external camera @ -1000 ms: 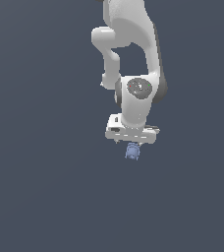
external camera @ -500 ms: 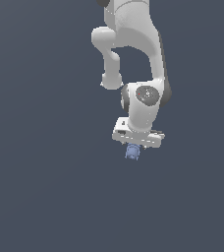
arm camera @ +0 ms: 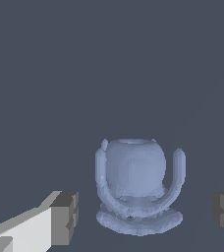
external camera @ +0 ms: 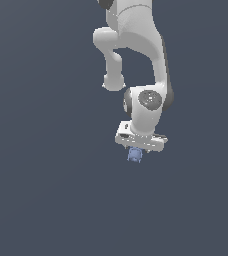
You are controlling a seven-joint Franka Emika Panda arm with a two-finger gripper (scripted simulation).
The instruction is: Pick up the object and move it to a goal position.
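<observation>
The object (external camera: 134, 155) is a small periwinkle-blue rounded lump with curved stubby arms, resting on the dark grey floor. In the exterior view it sits just under the white hand of the arm. My gripper (external camera: 136, 150) is lowered over it. In the wrist view the object (arm camera: 136, 184) stands between the two dark fingertips (arm camera: 65, 218), with a visible gap on each side. The gripper (arm camera: 144, 215) is open and nothing touches the object. In the exterior view the fingertips peek out below the hand.
A plain dark grey floor (external camera: 46, 200) surrounds the object on all sides. The white arm (external camera: 136, 45) rises from the hand toward the upper edge of the exterior view. No other objects show.
The hand has come down closer to the object and shifted slightly to the exterior view's right. The object has stayed where it was.
</observation>
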